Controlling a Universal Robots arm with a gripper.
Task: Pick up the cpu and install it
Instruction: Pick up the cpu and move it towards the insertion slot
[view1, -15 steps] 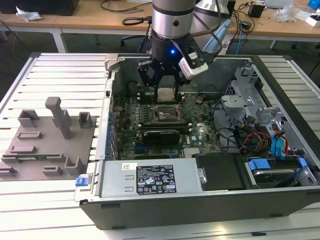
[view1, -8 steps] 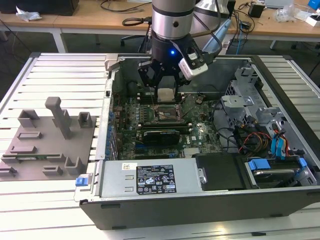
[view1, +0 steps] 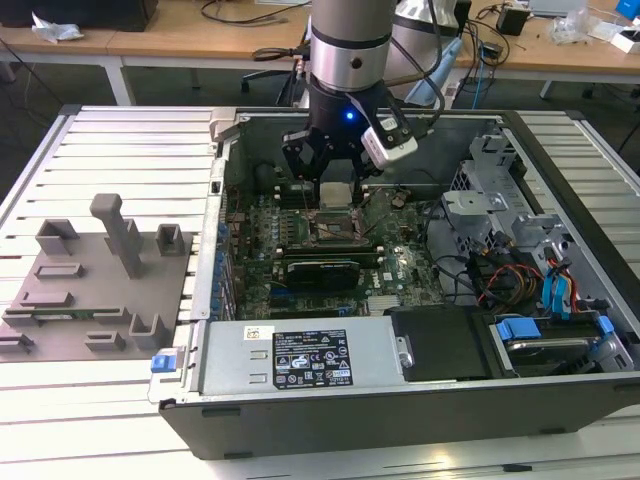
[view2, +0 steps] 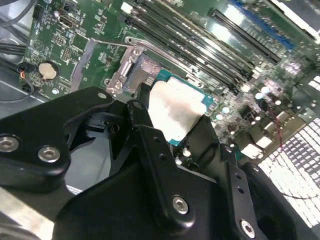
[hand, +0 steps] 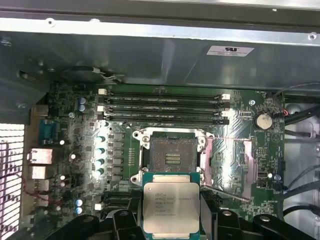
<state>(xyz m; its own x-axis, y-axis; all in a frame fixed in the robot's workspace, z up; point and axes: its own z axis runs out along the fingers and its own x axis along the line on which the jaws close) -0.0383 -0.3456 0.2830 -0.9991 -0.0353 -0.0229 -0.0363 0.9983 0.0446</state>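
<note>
1. Wooden desks (view1: 200, 40) strewn with cables line the back of the room. In front of them a slatted metal table (view1: 100, 150) carries the work.
2. An open computer case (view1: 400, 425) fills the middle and three o'clock side of the exterior view. A grey fixture plate (view1: 90, 290) lies on the slats at nine o'clock.
3. The arm (view1: 348, 50) comes down into the case from twelve o'clock.
4. The power supply (view1: 300, 360) sits at six o'clock and bears a black printed label (view1: 310, 357). A smaller white sticker (hand: 230, 50) is on the case wall in the first wrist view.
5. The green motherboard (hand: 235, 165) holds the open socket (hand: 174, 155).
6. The gripper (view1: 335, 175) is clamped on the cpu (view1: 335, 194), a finger on either edge in both wrist views.
7. The cpu (hand: 171, 202) hangs above the board, not seated, with the socket just at six o'clock of it in the exterior view. Its silver top carries fine print.
</note>
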